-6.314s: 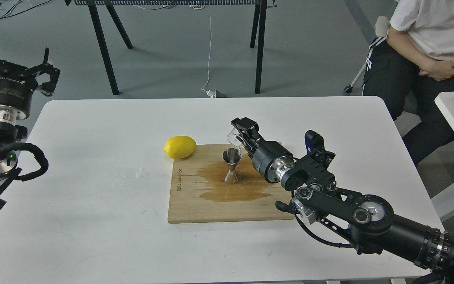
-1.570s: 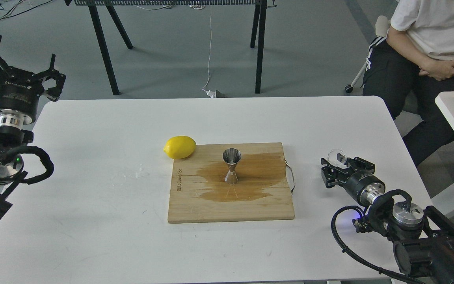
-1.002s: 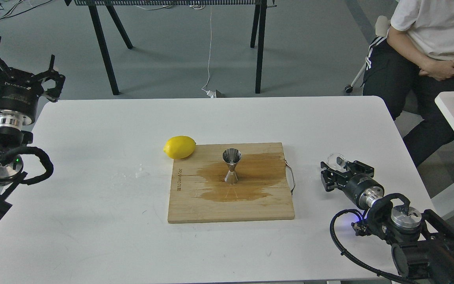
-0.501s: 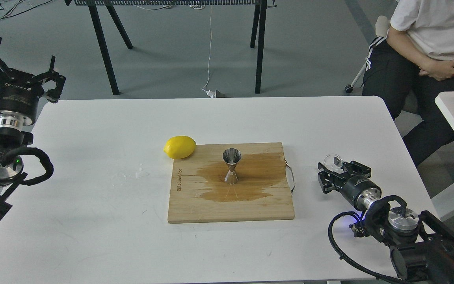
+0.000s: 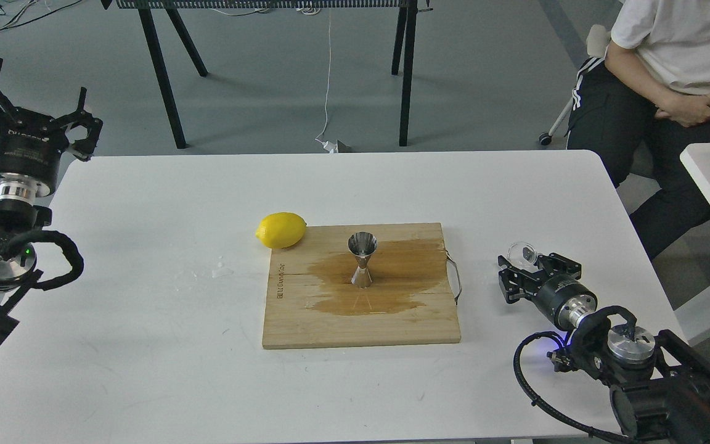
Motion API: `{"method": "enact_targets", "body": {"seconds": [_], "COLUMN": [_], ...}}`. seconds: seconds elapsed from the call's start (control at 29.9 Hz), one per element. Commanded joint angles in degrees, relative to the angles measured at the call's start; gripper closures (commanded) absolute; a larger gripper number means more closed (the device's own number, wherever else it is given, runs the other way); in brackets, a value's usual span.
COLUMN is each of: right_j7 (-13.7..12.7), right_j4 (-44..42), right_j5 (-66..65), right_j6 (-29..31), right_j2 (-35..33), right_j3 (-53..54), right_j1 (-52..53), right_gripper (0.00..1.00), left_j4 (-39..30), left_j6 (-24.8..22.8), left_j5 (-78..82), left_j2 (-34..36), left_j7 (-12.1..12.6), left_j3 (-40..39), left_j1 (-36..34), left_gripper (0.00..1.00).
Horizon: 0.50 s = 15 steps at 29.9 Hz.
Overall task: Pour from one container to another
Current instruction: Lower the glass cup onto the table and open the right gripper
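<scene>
a: where's the little clear cup (image 5: 522,251) now?

b: down on the white counter (image 5: 164,345), over on the right side, well apart from the wooden board (image 5: 306,324). it sits just at the far tips of the right gripper (image 5: 535,272).

a: is that one holding it?

b: doesn't look like it. its fingers (image 5: 506,279) are spread apart, and the cup sits by the far ends, near the gap between them. whether a tip touches the glass, i can't tell from here.

a: and the steel jigger (image 5: 362,259)?

b: standing upright on the board, about the middle, wide mouth up. there's a dark wet patch (image 5: 392,277) soaked into the wood all around its foot, spreading mostly to the right and toward the near edge.

a: the lemon (image 5: 281,229)?

b: lying at the board's far left corner, touching or just beside the edge. a few clear drops (image 5: 222,269) glisten on the counter just left of the board.

a: what about the left gripper (image 5: 34,105)?

b: raised off the counter's far left corner, pointing up, fingers wide apart, nothing in them.

a: anyone else about?

b: a person (image 5: 669,74) in a white shirt sits past the far right corner, hands folded in the lap.
</scene>
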Motion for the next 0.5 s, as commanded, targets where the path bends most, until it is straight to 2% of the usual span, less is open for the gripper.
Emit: {"method": "enact_targets", "body": {"seconds": [0.0, 0.17, 0.23, 0.3, 0.4, 0.43, 0.47], "right_j7": [0.0, 0.0, -0.1, -0.1, -0.1, -0.1, 0.0], "right_j4": [-0.2, -1.2, -1.2, -1.3, -1.2, -1.2, -1.2], "right_j5": [0.0, 0.1, 0.1, 0.1, 0.0, 0.0, 0.1], "right_j6": [0.1, 0.3, 0.7, 1.9, 2.0, 1.9, 1.8], "right_j2": [0.1, 0.0, 0.0, 0.0, 0.1, 0.1, 0.1], "right_j3": [0.0, 0.1, 0.0, -0.1, -0.1, -0.1, -0.1], "right_j1": [0.0, 0.0, 0.0, -0.1, 0.0, 0.0, 0.0], "right_gripper": [0.17, 0.22, 0.37, 0.65, 0.62, 0.54, 0.40], "left_j4": [0.0, 0.0, 0.0, 0.0, 0.0, 0.0, 0.0], "left_j6": [0.0, 0.0, 0.0, 0.0, 0.1, 0.1, 0.0], "left_j5": [0.0, 0.1, 0.1, 0.0, 0.1, 0.1, 0.1], "left_j2": [0.0, 0.0, 0.0, 0.0, 0.0, 0.0, 0.0], "left_j7": [0.0, 0.0, 0.0, 0.0, 0.0, 0.0, 0.0], "left_j3": [0.0, 0.0, 0.0, 0.1, 0.1, 0.1, 0.1], "left_j1": [0.0, 0.1, 0.1, 0.1, 0.0, 0.1, 0.1], "left_gripper": [0.00, 0.00, 0.00, 0.00, 0.00, 0.00, 0.00]}}
